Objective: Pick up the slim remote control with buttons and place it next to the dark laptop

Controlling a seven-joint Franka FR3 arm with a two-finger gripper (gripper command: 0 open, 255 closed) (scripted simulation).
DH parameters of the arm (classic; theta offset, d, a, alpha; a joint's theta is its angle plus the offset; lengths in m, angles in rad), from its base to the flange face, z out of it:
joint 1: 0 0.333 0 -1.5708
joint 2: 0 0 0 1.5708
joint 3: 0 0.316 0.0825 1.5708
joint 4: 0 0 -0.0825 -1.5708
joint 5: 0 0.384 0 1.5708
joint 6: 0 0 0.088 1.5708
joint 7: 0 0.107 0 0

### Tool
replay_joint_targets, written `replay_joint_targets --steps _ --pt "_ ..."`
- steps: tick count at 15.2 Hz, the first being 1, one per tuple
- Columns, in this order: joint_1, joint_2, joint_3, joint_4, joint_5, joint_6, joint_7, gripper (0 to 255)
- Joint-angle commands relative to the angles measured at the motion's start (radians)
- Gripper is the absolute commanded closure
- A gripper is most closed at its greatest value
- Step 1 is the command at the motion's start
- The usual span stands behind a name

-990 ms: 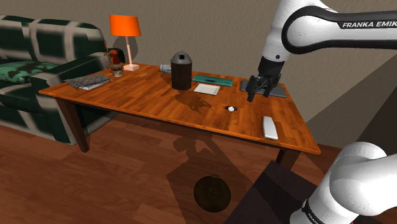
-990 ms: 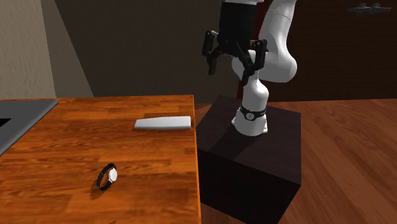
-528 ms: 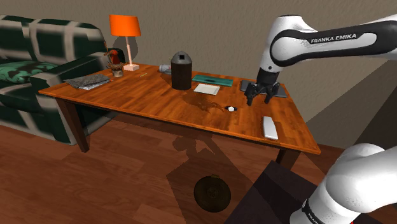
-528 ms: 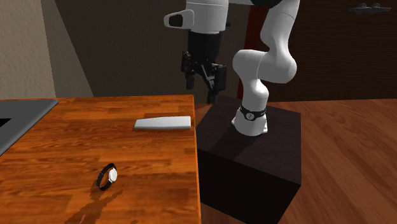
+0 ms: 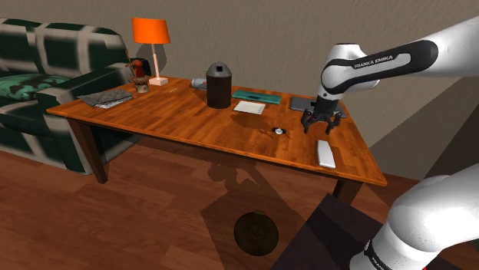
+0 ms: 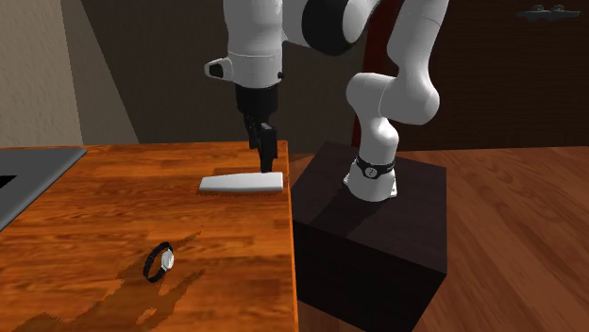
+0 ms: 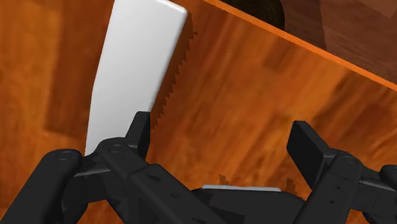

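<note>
Gripper (image 5: 321,128) hanging low over wooden counter (image 5: 176,115), fingers standing wide apart, gripping nothing. Slim pale grey remote (image 5: 326,153) lying flat on counter, near edge that is facing black stand (image 6: 378,236), just beside gripper. In wrist view, remote running past one finger (image 7: 139,132), not sitting between two fingers. Dark laptop (image 5: 301,102) lying flat beyond gripper, apart from remote. Small wristwatch (image 5: 279,131) lying on counter near gripper.
</note>
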Motion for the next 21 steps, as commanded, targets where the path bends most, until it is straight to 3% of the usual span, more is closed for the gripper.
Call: replay_joint_targets --steps 1,9,16,21 --pt "-0.028 0.046 -0.026 -0.007 -0.004 0.043 0.021 0" --pt "-0.116 0.208 -0.117 -0.013 0.005 0.174 0.094 0" --pt "-0.112 0.278 -0.128 -0.060 0.022 0.289 0.079 0" --pt "-0.112 0.278 -0.128 -0.060 0.022 0.289 0.079 0"
